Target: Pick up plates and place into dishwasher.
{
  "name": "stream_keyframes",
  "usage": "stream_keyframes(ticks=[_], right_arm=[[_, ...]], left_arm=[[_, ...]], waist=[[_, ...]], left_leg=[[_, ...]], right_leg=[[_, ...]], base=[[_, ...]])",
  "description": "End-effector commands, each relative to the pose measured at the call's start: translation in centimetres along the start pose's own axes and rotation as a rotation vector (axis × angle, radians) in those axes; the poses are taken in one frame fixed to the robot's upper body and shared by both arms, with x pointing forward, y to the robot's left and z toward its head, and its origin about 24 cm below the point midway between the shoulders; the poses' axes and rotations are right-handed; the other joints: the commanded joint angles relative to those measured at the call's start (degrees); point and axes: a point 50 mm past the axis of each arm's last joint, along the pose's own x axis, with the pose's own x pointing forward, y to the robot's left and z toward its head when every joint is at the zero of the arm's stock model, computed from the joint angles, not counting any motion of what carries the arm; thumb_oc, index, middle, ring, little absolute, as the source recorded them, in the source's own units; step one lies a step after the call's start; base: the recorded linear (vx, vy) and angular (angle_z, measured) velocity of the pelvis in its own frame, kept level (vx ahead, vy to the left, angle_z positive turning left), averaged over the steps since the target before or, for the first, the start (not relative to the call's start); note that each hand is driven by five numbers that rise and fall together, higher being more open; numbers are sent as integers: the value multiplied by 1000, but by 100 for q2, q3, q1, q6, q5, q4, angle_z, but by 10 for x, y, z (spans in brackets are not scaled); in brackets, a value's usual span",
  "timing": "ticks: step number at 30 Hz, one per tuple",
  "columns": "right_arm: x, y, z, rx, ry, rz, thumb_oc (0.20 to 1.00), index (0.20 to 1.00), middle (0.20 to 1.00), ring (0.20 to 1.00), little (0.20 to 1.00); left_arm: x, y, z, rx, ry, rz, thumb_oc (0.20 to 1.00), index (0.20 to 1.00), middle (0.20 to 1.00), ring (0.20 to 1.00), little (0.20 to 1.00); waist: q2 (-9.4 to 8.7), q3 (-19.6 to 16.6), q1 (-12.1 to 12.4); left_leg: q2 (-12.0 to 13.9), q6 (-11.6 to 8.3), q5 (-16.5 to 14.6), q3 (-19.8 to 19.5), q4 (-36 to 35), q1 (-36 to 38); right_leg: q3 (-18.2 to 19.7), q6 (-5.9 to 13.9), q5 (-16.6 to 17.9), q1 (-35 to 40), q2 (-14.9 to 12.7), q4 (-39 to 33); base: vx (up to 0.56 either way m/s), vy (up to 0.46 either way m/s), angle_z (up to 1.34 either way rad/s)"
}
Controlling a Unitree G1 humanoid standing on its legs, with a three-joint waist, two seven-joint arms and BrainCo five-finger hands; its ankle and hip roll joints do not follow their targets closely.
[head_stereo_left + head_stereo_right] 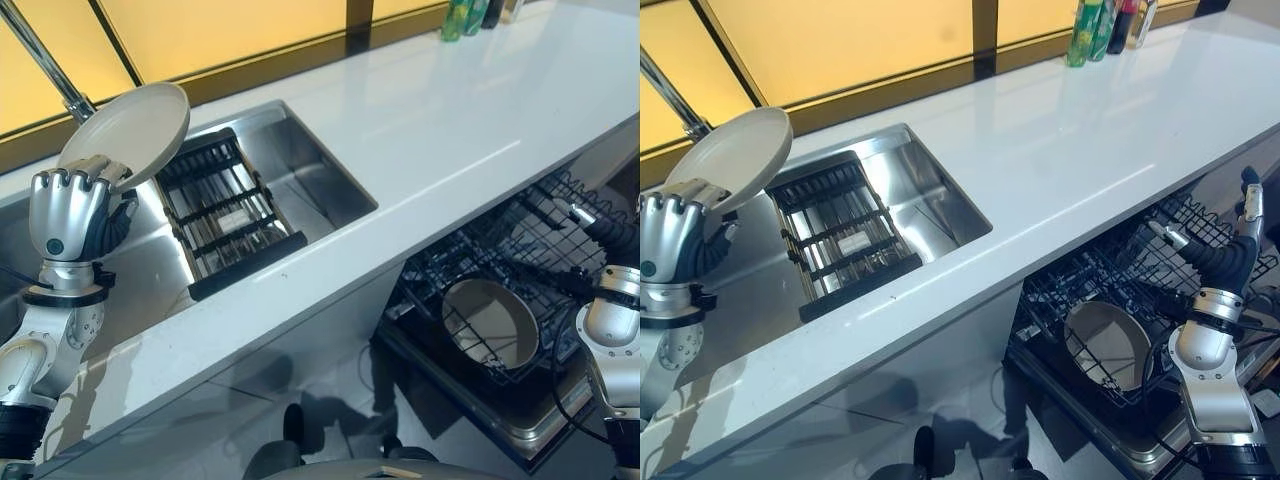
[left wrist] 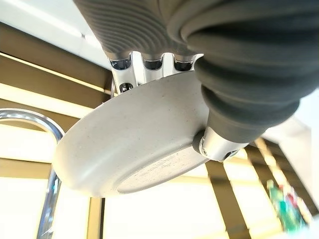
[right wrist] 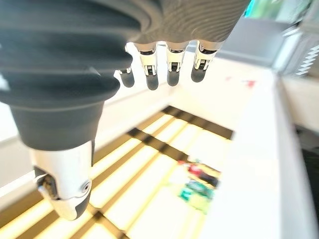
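Now, with the left hand (image 1: 68,208) pinching the pale plate (image 1: 130,132) aloft at ten o'clock over the sink (image 1: 310,165), carry level across the worktop (image 1: 450,120) to the dishwasher rack (image 1: 520,250) at four o'clock, right hand (image 3: 164,59) slack there, empty.

We record a white counter (image 1: 440,140) running along the windows, with a steel sink (image 1: 300,170) set into it. A dark slatted rack (image 1: 225,215) lies in the sink basin, by its front edge. Bottles (image 1: 1105,25) stand at the counter's far end by the window. Below the counter, a wire rack (image 1: 510,280) carries one round dish (image 1: 490,322) standing on edge.
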Motion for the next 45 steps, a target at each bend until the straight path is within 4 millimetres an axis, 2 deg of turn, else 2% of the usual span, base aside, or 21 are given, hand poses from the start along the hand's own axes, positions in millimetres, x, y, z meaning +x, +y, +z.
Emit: stream_keyframes(ticks=[1, 5, 8, 11, 15, 18, 22, 27, 32, 36, 43, 44, 45], right_arm=[[21, 12, 57, 59, -344, 118, 1000, 1000, 1000, 1000, 1000], [26, 33, 84, 129, -471, 293, 1000, 1000, 1000, 1000, 1000], [29, 47, 95, 162, -517, 411, 1000, 1000, 1000, 1000, 1000], [29, 59, 102, 178, -544, 514, 1000, 1000, 1000, 1000, 1000], [29, 72, 112, 218, -564, 663, 1000, 1000, 1000, 1000, 1000], [29, 79, 115, 222, -573, 733, 1000, 1000, 1000, 1000, 1000], [28, 84, 118, 243, -562, 806, 1000, 1000, 1000, 1000, 1000], [16, 96, 116, 387, -484, 1018, 1000, 1000, 1000, 1000, 1000], [6, 117, 113, 373, -447, 1223, 1000, 1000, 1000, 1000, 1000], [-3, 118, 104, 310, -396, 1402, 1000, 1000, 1000, 1000, 1000], [-7, 123, 104, 364, -380, 1462, 1000, 1000, 1000, 1000, 1000], [-8, 125, 104, 372, -378, 1466, 950, 950, 950, 950, 950], [-10, 126, 103, 368, -377, 1468, 708, 708, 708, 708, 708]], left_arm=[[28, 11, 22, -221, -66, 36, 200, 200, 200, 200, 200], [40, 11, 53, -441, -206, -65, 200, 200, 200, 200, 200], [47, 11, 66, -534, -268, -107, 200, 200, 200, 200, 200], [55, 14, 82, -639, -366, -162, 200, 200, 200, 200, 200], [64, 25, 113, -813, -579, -295, 200, 200, 200, 200, 200], [66, 33, 128, -840, -729, -374, 200, 200, 200, 200, 200], [73, 39, 130, -833, -776, -393, 200, 200, 200, 200, 200], [77, 43, 133, -822, -815, -389, 200, 200, 200, 200, 200], [80, 44, 138, -819, -847, -393, 200, 200, 200, 200, 200], [80, 47, 133, -809, -840, -393, 200, 200, 200, 200, 200], [77, 43, 133, -814, -830, -391, 200, 200, 200, 200, 200], [76, 43, 134, -815, -830, -393, 200, 200, 200, 200, 200], [75, 41, 133, -819, -827, -398, 200, 200, 200, 200, 200]], waist=[[9, -411, 172], [-14, -512, 283], [-32, -561, 334], [-44, -633, 370], [-63, -752, 401], [-53, -803, 376], [-54, -837, 357], [-76, -886, 372], [-96, -926, 409], [-137, -961, 419], [-172, -935, 440], [-173, -936, 445], [-168, -940, 445]], left_leg=[[215, -103, -814, -19, 344, 229], [213, -117, -823, -77, 342, 253], [214, -121, -782, -110, 339, 255], [206, -116, -805, -145, 309, 297], [209, -112, -758, -160, 247, 312], [209, -110, -766, -137, 246, 341], [201, -99, -773, -103, 250, 368], [180, -74, -761, -105, 261, 359], [168, -64, -757, -108, 286, 372], [175, -68, -741, -98, 278, 384], [166, -47, -730, -114, 296, 394], [164, -46, -735, -114, 301, 397], [164, -45, -739, -114, 298, 411]], right_leg=[[-102, 161, 256, -764, 17, 488], [-178, 163, 243, -688, 20, 453], [-209, 167, 279, -661, 23, 432], [-249, 159, 251, -592, 36, 389], [-290, 150, 274, -541, 66, 322], [-296, 137, 277, -527, 83, 320], [-294, 130, 278, -501, 80, 309], [-290, 119, 293, -488, 80, 292], [-318, 104, 310, -452, 68, 271], [-327, 94, 302, -434, 69, 279], [-304, 65, 292, -438, 85, 333], [-303, 66, 291, -433, 80, 332], [-300, 72, 300, -422, 70, 323]], base=[[3, -47, 5], [-6, -31, 10], [-12, -25, 6], [35, -26, 7], [19, -26, 11], [26, -14, 12], [0, 0, 0], [0, 0, 0], [32, 0, 0], [25, -2, 0], [4, -1, 0], [43, -3, 0], [49, 0, 0]])
